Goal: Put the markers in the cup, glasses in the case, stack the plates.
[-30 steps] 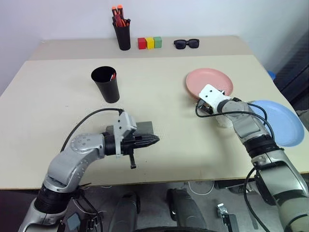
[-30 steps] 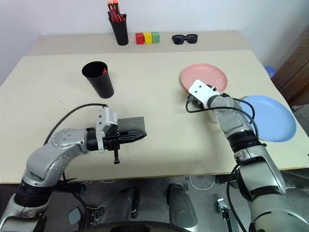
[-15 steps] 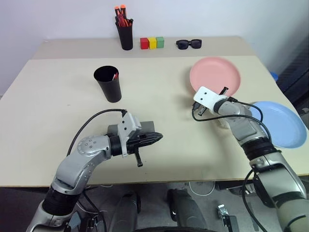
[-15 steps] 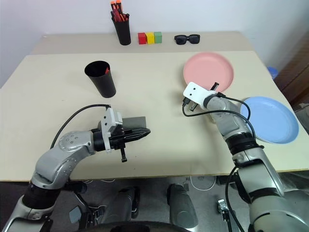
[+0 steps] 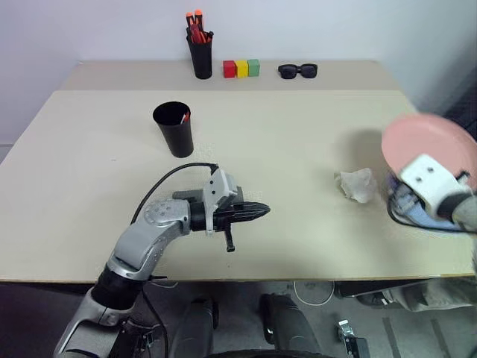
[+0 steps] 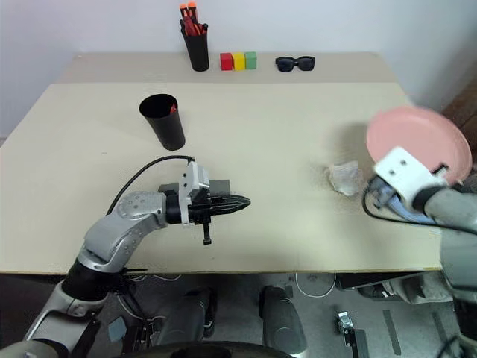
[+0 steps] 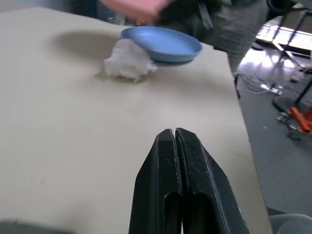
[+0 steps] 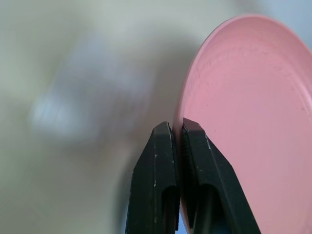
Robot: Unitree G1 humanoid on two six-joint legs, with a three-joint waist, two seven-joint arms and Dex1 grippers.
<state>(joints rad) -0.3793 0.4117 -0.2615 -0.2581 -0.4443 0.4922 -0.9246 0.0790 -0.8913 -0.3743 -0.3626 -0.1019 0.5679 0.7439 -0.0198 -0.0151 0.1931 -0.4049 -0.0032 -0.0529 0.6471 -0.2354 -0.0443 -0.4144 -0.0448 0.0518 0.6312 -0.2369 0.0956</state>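
Observation:
My right gripper is shut on the rim of the salmon pink plate, holding it tilted in the air at the table's right edge. The light blue plate lies below it, mostly covered in the eye views. The black cup stands left of the middle with a red marker showing inside. My left gripper is shut on nothing, pointing right just above the table. The grey case lies under that wrist, mostly covered. The glasses are in view.
A crumpled white wad lies on the table beside the plates. Along the back stand a slim pen pot with orange-capped pens, three coloured blocks and black sunglasses. Floor drops off past the right edge.
My right gripper closed on the pink plate's rim, lifted it off the table and carried it to the right, over the blue plate. My left gripper slid slightly right.

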